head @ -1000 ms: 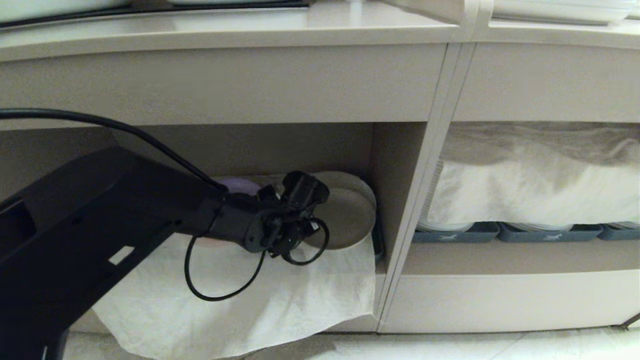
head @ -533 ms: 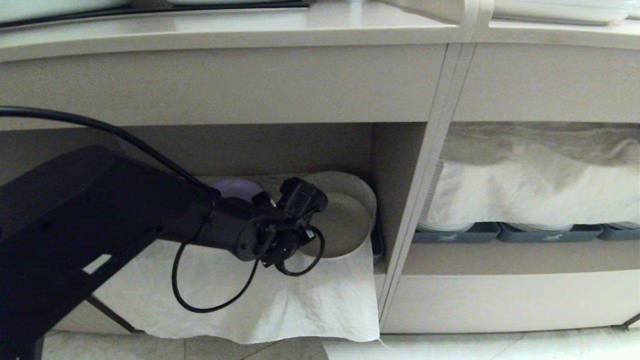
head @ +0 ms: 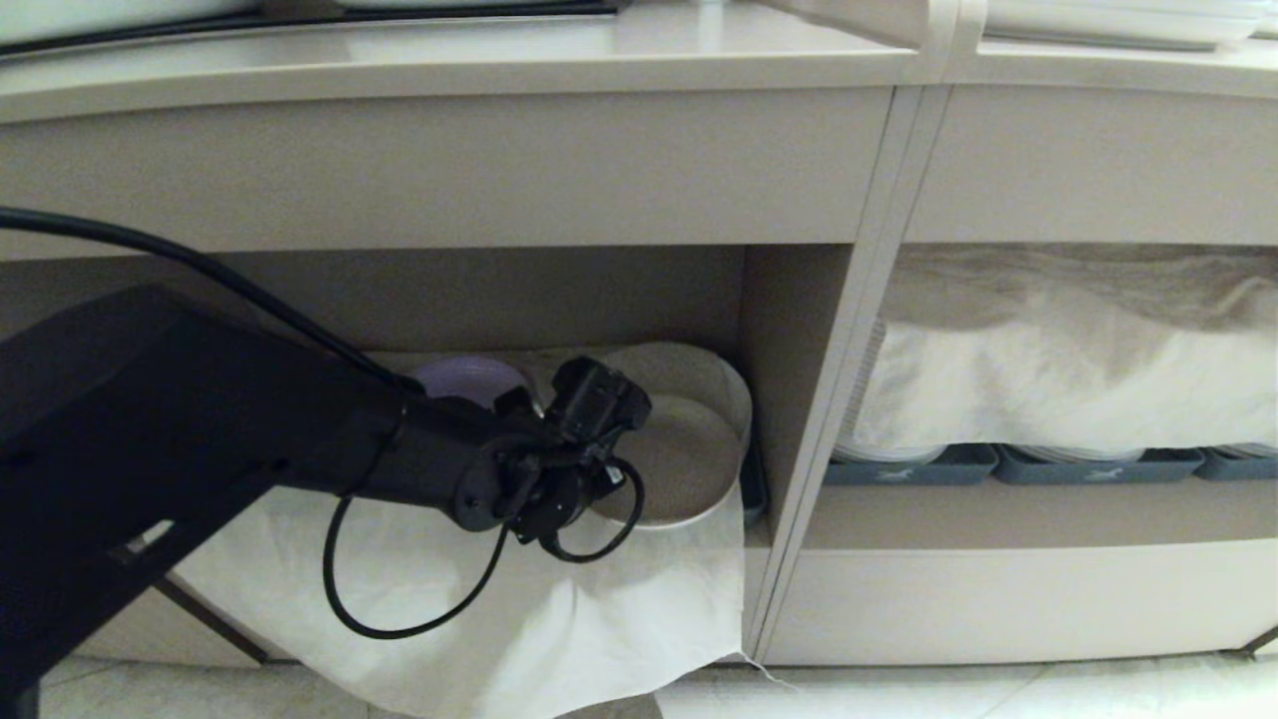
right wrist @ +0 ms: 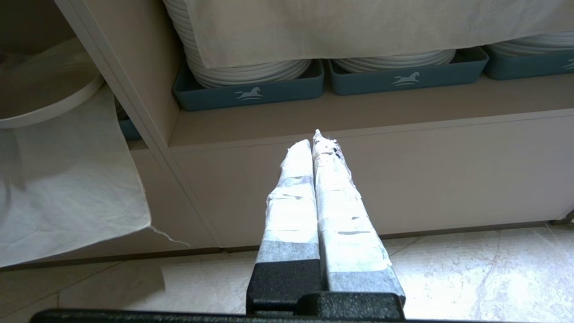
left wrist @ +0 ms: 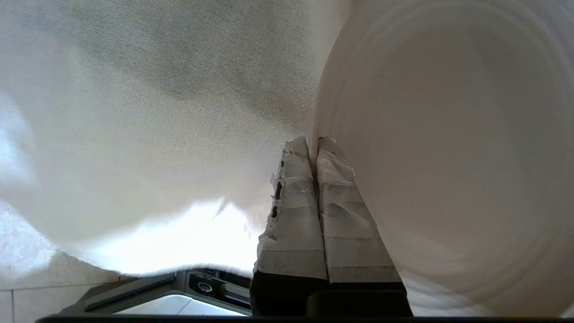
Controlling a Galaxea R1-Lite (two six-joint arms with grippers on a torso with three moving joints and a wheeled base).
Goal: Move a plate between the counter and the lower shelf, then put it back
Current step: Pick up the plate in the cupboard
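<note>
The bench (head: 449, 60) runs across the top of the head view, a long beige worktop with a thick front edge. Below it the lower shelf (head: 599, 300) opens as a beige bay, and a crinkled white cloth (head: 559, 599) is draped over its floor and hangs down past the front edge. Inside the bay, toward its right wall, the plate (head: 689, 464) is seen tilted, its near edge lifted above the cloth, with a second beige plate (head: 699, 369) behind it and a purple plate (head: 469, 377) further left.

The plate is judged to be rigid and fairly light for its size, but breakable if knocked against the shelf wall or dropped. Its matte surface should give more friction than a glazed one. The low upright rim is the sensible place to be gripped, since the flat middle offers nothing to pinch. A hold at a single point on the rim leaves the far side free to sag or swing, so slow carrying is called for.

The left gripper (left wrist: 314, 142) is reached into the bay at the plate's left edge. Its taped jaws are closed, and in the left wrist view the rim is seen pinched between the tips, with the ringed upper face spreading away to one side.

The right gripper (right wrist: 316, 137) is held low before the neighbouring bay, its jaws closed on nothing.
</note>
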